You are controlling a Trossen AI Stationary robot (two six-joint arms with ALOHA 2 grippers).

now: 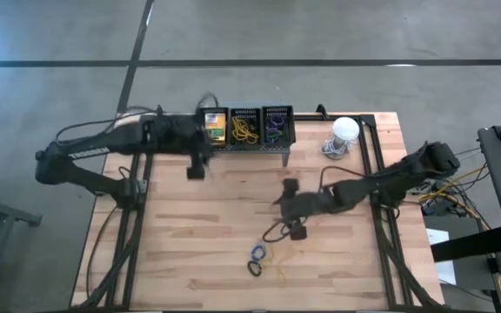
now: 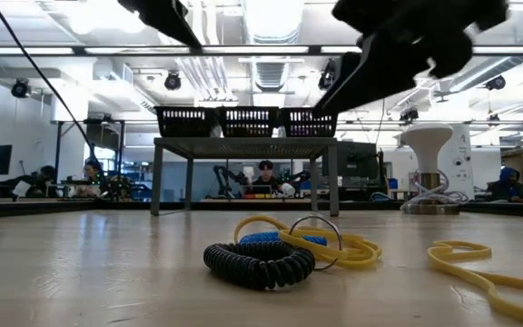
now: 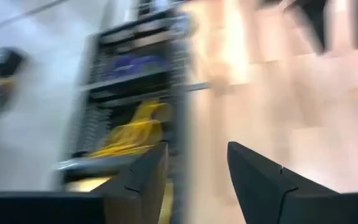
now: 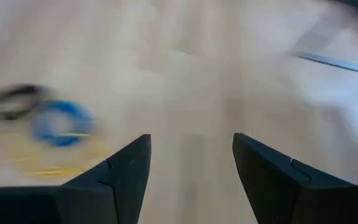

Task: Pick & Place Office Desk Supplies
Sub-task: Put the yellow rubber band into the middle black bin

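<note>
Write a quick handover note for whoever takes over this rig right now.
Left gripper: open, empty, just in front of the bins.
Right gripper: open, empty, above mid-table.
Done: crayon box in the left bin, yellow bands in the middle bin, purple loops in the right bin.
Left: black loop, blue loop and yellow bands on the table's near part.
</note>
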